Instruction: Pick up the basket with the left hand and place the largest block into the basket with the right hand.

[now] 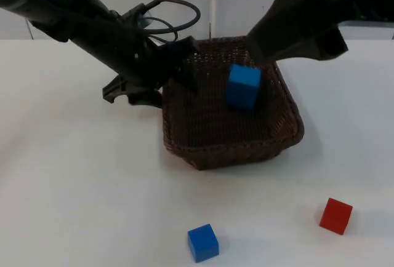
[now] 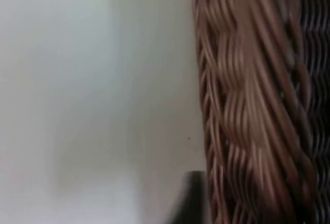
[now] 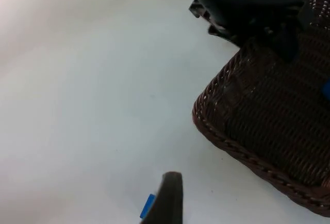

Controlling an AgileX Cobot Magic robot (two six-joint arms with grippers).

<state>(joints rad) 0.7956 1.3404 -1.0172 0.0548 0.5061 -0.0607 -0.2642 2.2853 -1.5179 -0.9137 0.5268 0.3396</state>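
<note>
The brown wicker basket (image 1: pixel 184 150) is at the table's middle, and my left gripper (image 1: pixel 183 65) is half open at its far left rim (image 2: pixel 242 105). Inside it lies the largest block, a big blue cube (image 1: pixel 243 85), tilted against the weave. My right gripper (image 1: pixel 289 39) hangs high above the table, apart from the cube and holding nothing. From the right wrist I see the basket's near corner (image 3: pixel 247 146) with the left arm (image 3: pixel 242 7) behind it.
A small blue block (image 1: pixel 203 242) lies near the front edge, also seen as a blue sliver (image 3: pixel 148 206) in the right wrist view. A red block (image 1: pixel 336 215) sits at the front right. Bare white table (image 1: pixel 74 181) spreads to the left.
</note>
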